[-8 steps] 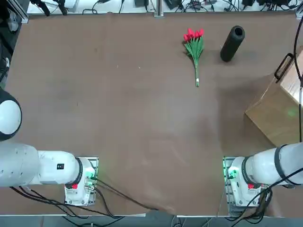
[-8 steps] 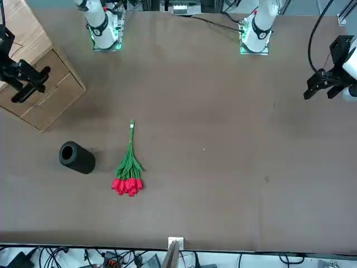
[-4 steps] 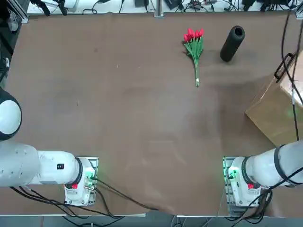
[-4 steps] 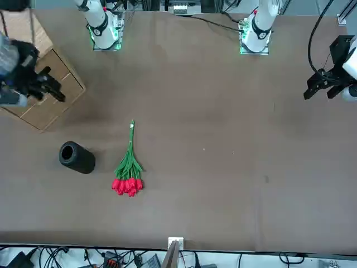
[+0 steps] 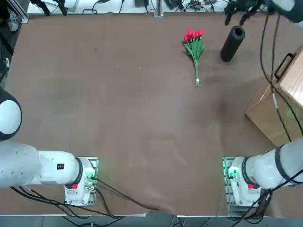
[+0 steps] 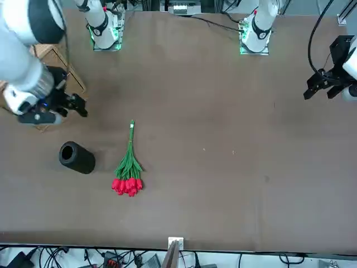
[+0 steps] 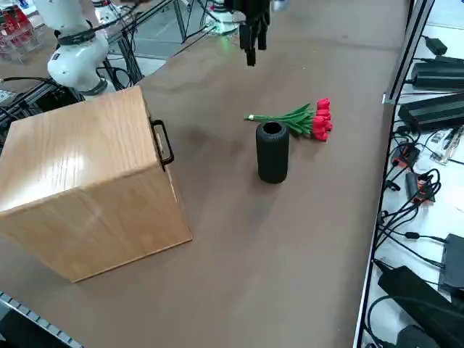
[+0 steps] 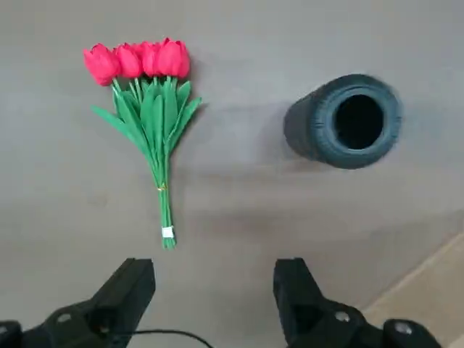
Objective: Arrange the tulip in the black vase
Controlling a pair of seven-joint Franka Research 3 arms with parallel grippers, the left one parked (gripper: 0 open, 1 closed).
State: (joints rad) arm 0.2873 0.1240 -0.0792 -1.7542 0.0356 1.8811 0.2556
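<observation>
The right gripper (image 8: pixel 214 272) is up high over the table (image 7: pixel 232 290), with its two fingers spread wide and nothing between them. The tulip (image 8: pixel 156 123) lies flat on the table, next to the vase (image 7: pixel 272 154) but not touching it. The vase stands up and its hole looks empty. The box (image 7: pixel 87 196) is near too.

I think the next job is to go down and grab the green stems. Here is what could go wrong. The vase is so near that a finger or the arm could bump it and knock it over. If the fingers stop too high, they could miss the thin stems. If they push too low, they could hit the table. If they squeeze up by the red blooms, those might get squashed. If they hold the bunch crooked, the stem ends could catch on the rim and tip the vase.
</observation>
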